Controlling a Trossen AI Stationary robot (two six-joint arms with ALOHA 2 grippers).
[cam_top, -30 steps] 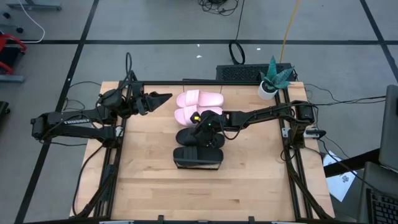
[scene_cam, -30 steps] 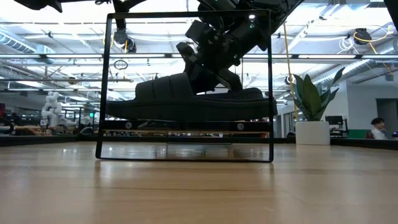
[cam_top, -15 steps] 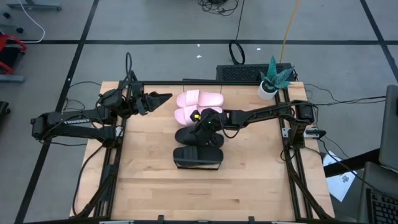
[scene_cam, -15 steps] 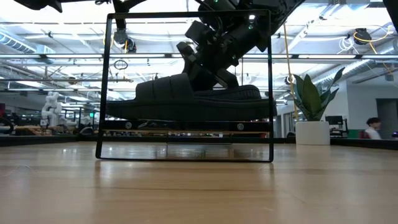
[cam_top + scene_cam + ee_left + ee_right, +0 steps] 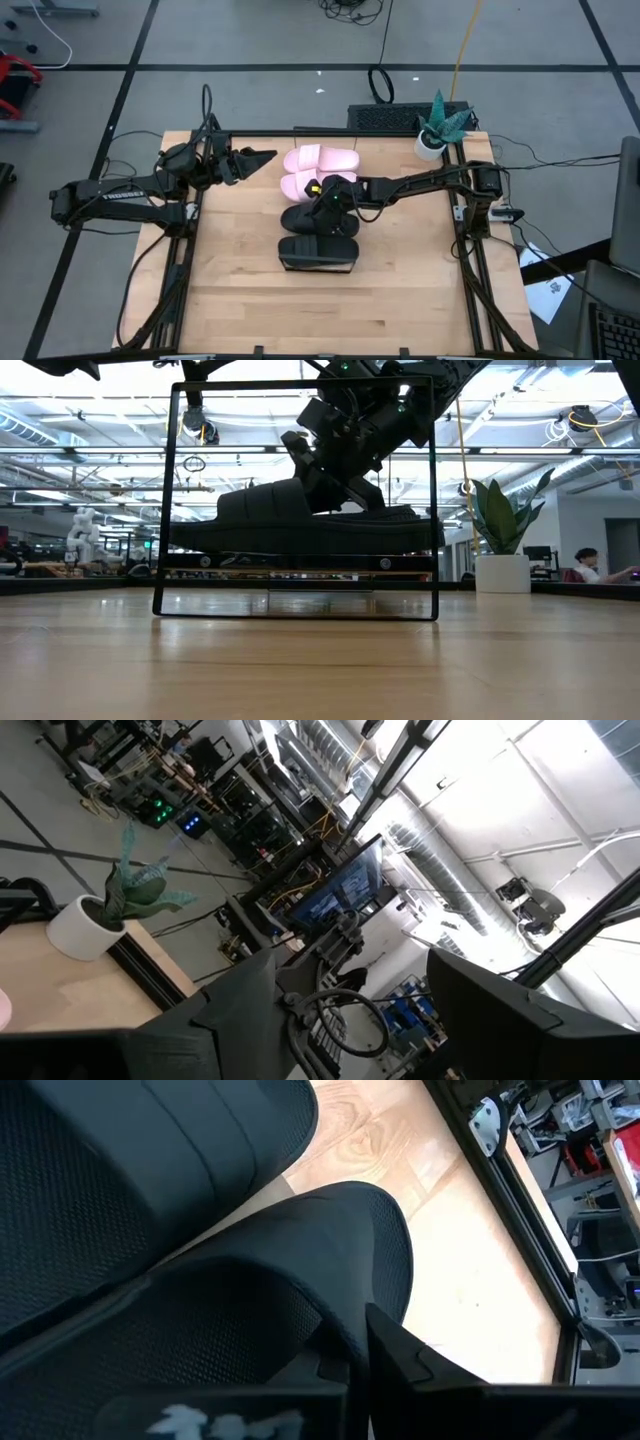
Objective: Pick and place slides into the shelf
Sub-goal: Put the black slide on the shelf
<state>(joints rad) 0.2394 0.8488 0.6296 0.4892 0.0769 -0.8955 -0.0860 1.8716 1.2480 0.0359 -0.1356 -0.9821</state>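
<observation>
From above, the pink pair [image 5: 318, 170] lies on the shelf [image 5: 300, 135] beside the potted plant [image 5: 437, 128]. Two black slides follow, farther from the plant; the right tool [image 5: 330, 203] sits over the nearer black slide [image 5: 312, 217], likely seating it in line. The other black slide [image 5: 318, 251] is farthest. The left tool [image 5: 255, 159] waits well apart, its fingers spread wide.

The low view adds what the overhead hides: the shelf's wire frame [image 5: 296, 500] and the black slide resting level inside it.

The left wrist view shows the plant and room.

The right wrist view shows the tool's fingers [image 5: 420, 1365] closed on the slide's mesh edge.
</observation>
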